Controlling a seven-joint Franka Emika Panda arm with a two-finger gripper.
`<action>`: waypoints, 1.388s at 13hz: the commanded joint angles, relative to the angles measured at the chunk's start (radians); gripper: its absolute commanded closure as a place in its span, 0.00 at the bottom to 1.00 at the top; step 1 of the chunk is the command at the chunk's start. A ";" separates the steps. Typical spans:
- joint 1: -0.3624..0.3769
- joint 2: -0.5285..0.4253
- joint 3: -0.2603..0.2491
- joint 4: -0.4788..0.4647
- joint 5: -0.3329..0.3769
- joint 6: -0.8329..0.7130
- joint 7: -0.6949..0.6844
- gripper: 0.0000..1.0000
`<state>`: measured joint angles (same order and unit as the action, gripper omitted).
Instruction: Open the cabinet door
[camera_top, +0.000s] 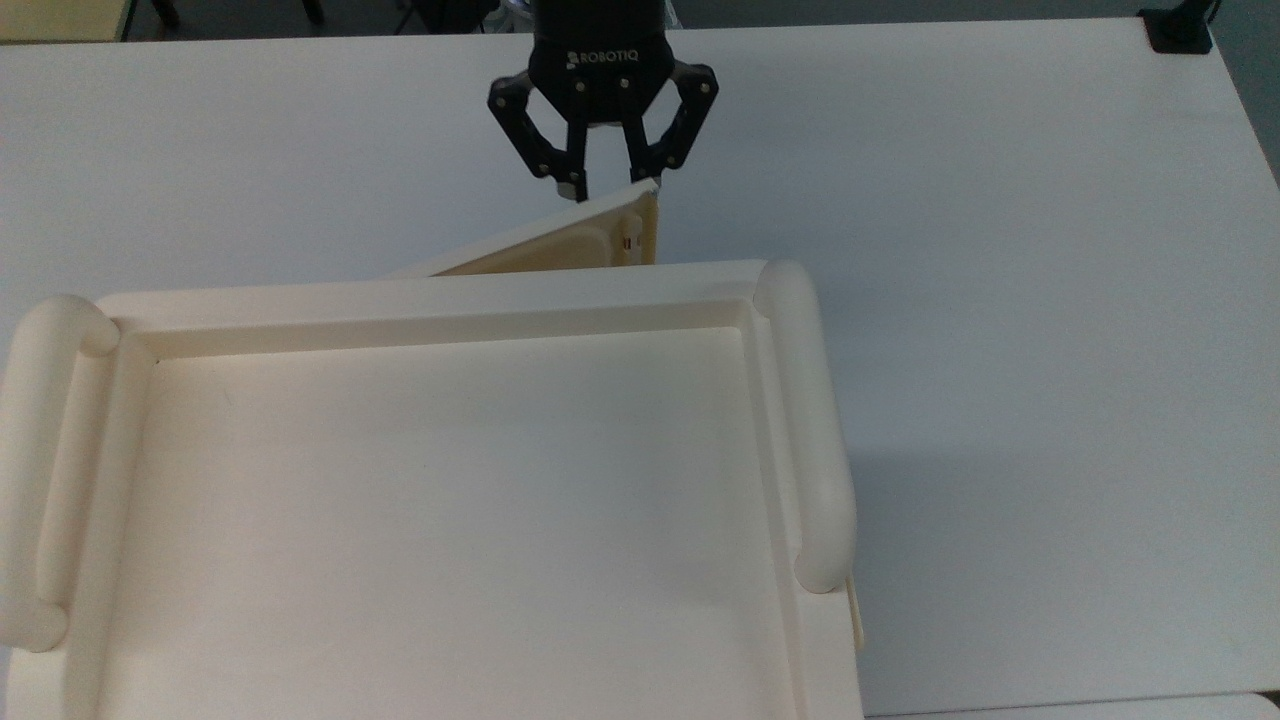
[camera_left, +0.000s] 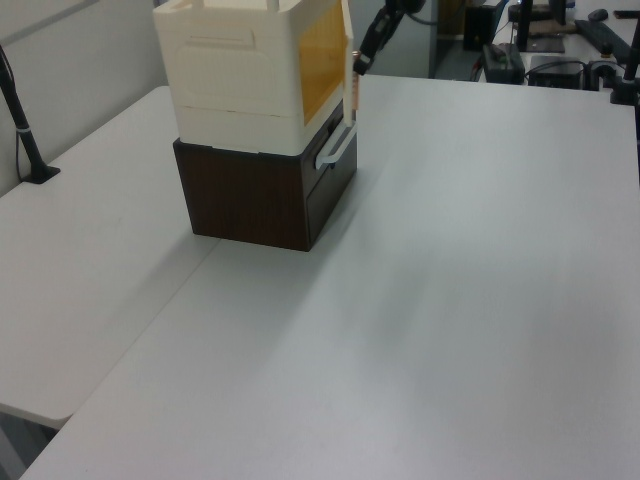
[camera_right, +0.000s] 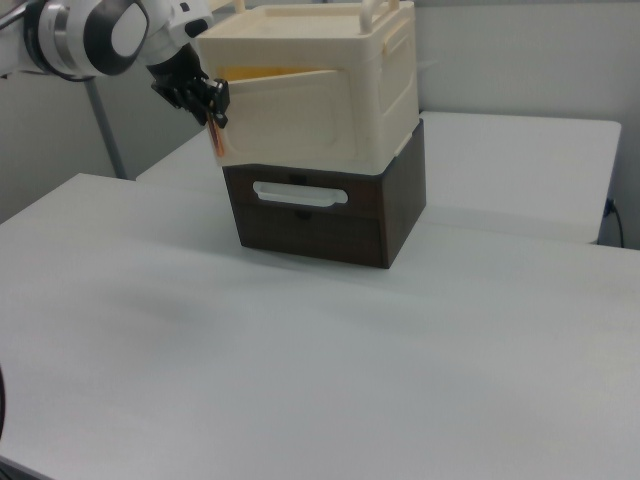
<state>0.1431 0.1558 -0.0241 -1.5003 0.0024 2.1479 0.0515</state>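
Observation:
The cabinet door (camera_top: 560, 250) is a thin cream panel standing ajar. It swings out from its hinge on the top view's left, and small red marks sit near its free edge. My black gripper (camera_top: 610, 188) hovers at that free edge with its fingers apart. The top view's right fingertip (camera_top: 648, 180) is against the panel's corner and bare table shows in the gap. In the right view the door (camera_right: 285, 120) angles out from the cream cabinet (camera_right: 370, 90), with the gripper (camera_right: 212, 105) at its outer edge. The left view shows the door's edge (camera_left: 352, 85) below the gripper (camera_left: 362, 55).
The cream cabinet sits on a dark brown drawer unit (camera_left: 250, 195) with a grey handle (camera_left: 335, 145). Its recessed top (camera_top: 450, 500) has rounded side handles (camera_top: 815, 440). White table (camera_top: 1000, 300) spreads around it, and a black post (camera_left: 25, 120) stands at the left view's left.

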 joint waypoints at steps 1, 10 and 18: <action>-0.072 -0.093 -0.010 -0.070 -0.013 -0.115 0.005 0.02; -0.356 -0.167 -0.026 -0.086 -0.025 -0.303 -0.119 0.00; -0.321 -0.260 -0.074 -0.029 -0.015 -0.493 -0.199 0.00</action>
<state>-0.2399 -0.0711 -0.1025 -1.5198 -0.0112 1.7018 -0.1435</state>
